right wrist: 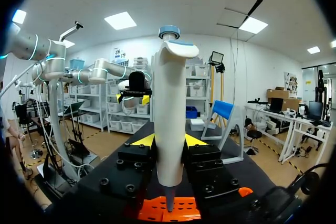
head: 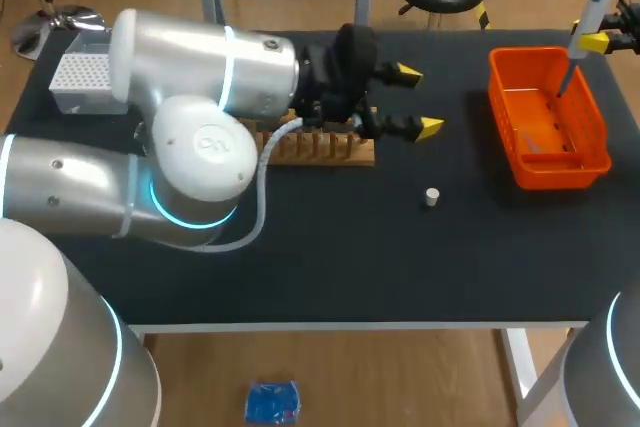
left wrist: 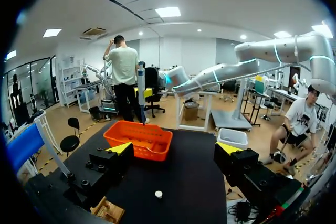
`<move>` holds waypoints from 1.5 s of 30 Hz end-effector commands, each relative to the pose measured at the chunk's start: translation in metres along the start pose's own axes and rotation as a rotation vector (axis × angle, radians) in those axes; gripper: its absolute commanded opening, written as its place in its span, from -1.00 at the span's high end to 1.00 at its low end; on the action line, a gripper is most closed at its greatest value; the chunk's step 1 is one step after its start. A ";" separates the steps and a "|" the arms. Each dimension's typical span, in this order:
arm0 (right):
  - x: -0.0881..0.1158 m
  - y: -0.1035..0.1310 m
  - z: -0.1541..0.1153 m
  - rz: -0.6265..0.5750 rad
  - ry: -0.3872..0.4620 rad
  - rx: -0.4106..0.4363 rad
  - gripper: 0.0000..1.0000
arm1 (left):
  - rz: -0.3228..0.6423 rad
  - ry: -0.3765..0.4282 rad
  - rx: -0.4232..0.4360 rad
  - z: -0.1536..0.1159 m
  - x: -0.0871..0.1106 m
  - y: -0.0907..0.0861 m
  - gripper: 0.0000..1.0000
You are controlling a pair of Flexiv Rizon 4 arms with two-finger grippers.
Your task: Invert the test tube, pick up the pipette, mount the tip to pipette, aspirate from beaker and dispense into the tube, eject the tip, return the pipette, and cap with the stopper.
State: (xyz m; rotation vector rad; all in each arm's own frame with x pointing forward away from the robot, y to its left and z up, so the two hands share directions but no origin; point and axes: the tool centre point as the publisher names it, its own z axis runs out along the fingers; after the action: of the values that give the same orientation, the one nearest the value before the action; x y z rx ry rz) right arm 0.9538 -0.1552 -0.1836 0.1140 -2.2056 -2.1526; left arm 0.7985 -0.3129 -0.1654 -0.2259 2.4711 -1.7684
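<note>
My right gripper [head: 592,40] is shut on the white pipette [head: 590,9] with a blue cap, holding it upright over the orange basket [head: 590,152]. In the right wrist view the pipette [right wrist: 170,119] stands between the yellow tips, its end pointing down at the basket [right wrist: 152,211]. My left gripper [head: 418,101] hangs open and empty just past the wooden rack [head: 325,149]. A small white stopper [head: 431,196] lies on the black table ahead of it, and shows as the stopper [left wrist: 158,194] between the open fingers. No test tube or beaker shows.
A white tip box [head: 78,75] sits at the table's far left, behind my left arm. The left arm's bulk hides much of the rack and the left half of the table. From the left wrist, the basket [left wrist: 115,136] stands ahead with the pipette [left wrist: 141,90] over it.
</note>
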 end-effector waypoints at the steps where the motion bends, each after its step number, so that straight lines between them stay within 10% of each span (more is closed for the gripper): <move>1: -0.001 0.001 -0.002 0.000 0.006 0.003 1.00 | 0.032 0.026 0.383 -0.017 -0.003 0.010 -1.00; 45: -0.001 0.001 -0.002 0.000 0.006 0.003 1.00 | -0.018 -0.056 0.424 -0.067 -0.016 -0.033 -1.00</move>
State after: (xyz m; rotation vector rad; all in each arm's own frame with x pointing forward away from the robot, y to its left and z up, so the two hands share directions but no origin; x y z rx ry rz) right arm 0.9538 -0.1552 -0.1836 0.1139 -2.2056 -2.1526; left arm 0.8034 -0.2581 -0.1124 -0.2758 2.1488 -2.0695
